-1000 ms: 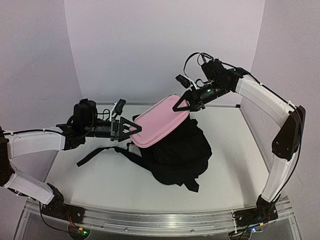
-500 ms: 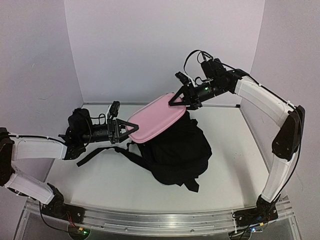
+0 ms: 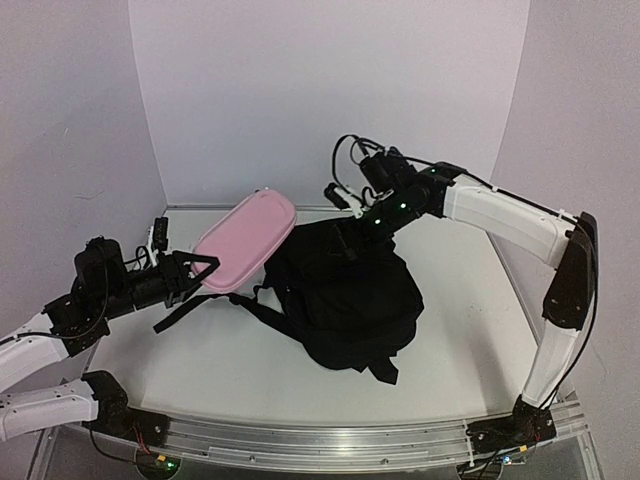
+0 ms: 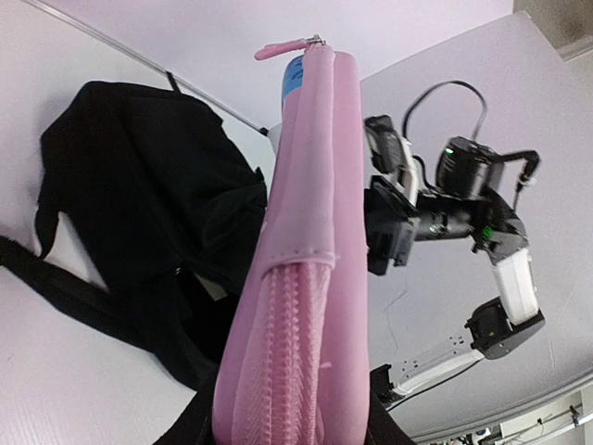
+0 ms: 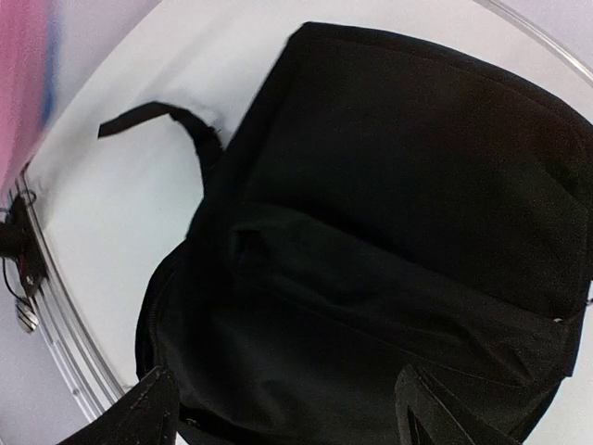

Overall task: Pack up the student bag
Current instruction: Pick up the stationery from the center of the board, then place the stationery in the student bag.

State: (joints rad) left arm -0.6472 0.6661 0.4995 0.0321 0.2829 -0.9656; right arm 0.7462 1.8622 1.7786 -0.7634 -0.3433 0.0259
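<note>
R tool has let go & hangs wide over the student bag, so my L tool alone grips the pink case, not packed yet.

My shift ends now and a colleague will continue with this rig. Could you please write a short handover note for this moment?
Left gripper: shut on one end of the pink pencil case, holding it above the table, left of the student bag.
Right gripper: open, empty, over the bag's far part.
Bag: lies on the table; whether its zip is open is unclear.
Done: the case is off the table.
Left: put it into the bag.
</note>
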